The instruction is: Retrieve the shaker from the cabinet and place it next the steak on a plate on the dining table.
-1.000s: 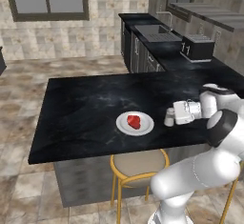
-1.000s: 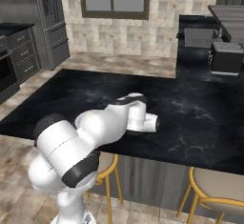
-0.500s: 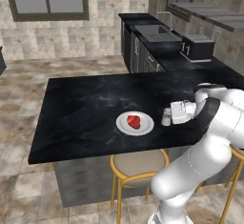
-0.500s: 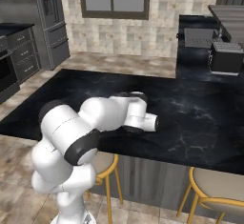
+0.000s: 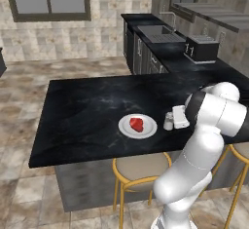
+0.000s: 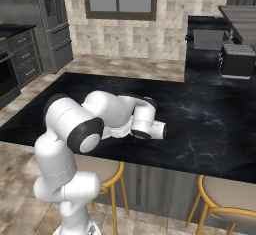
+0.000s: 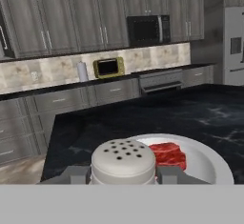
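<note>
The gripper [image 5: 171, 121] pinches the shaker [image 5: 168, 121] between its two fingers, one pad against each side of the cap. The shaker stands upright, apparently resting on the dining table [image 5: 87, 111], though its base is hard to make out. It sits just beside the plate [image 5: 137, 126], near the table's front edge. The steak [image 5: 137, 124] lies on the plate's middle.

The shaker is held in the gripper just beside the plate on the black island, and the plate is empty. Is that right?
Not quite. The plate is not empty: a red steak lies on it, as the left base view shows. The shaker is indeed held by the gripper beside the plate on the black island.
</note>
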Tool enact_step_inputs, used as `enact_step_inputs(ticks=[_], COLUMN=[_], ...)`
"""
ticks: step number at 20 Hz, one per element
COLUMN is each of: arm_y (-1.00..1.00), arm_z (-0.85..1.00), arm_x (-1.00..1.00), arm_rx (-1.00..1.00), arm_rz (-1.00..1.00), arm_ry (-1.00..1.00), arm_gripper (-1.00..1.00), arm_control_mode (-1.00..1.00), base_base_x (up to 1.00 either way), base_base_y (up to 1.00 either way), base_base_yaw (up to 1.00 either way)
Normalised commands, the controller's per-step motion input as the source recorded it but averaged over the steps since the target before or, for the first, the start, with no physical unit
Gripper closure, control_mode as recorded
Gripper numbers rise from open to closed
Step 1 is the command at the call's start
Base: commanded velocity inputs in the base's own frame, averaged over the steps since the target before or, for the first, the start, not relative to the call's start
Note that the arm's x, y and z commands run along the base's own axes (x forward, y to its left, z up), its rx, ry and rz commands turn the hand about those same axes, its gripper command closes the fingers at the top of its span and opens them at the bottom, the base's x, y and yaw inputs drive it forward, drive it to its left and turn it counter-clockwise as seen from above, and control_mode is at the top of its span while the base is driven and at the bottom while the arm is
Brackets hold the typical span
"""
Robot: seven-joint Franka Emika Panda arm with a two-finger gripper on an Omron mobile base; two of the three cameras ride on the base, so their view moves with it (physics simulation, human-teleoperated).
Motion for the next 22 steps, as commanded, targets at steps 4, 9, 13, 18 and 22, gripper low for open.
enact_step_inputs(ticks=[4, 9, 13, 18, 22], arm_y=[0.00, 0.00, 0.00, 0.00, 0.00], arm_z=[-0.14, -0.09, -0.02, -0.18, -0.42], arm_x=[0.15, 0.23, 0.31, 0.23, 0.12], arm_rx=[0.00, 0.00, 0.00, 0.00, 0.00], arm_rz=[0.00, 0.00, 0.00, 0.00, 0.00], arm_ry=[0.00, 0.00, 0.00, 0.00, 0.00], arm_gripper=[1.00, 1.00, 1.00, 1.00, 1.00], arm_control_mode=[-1.00, -1.00, -1.00, -1.00, -1.00], base_base_x=[0.00, 0.00, 0.00, 0.00, 0.00], base_base_y=[0.00, 0.00, 0.00, 0.00, 0.00], base_base_yaw=[0.00, 0.00, 0.00, 0.00, 0.00])
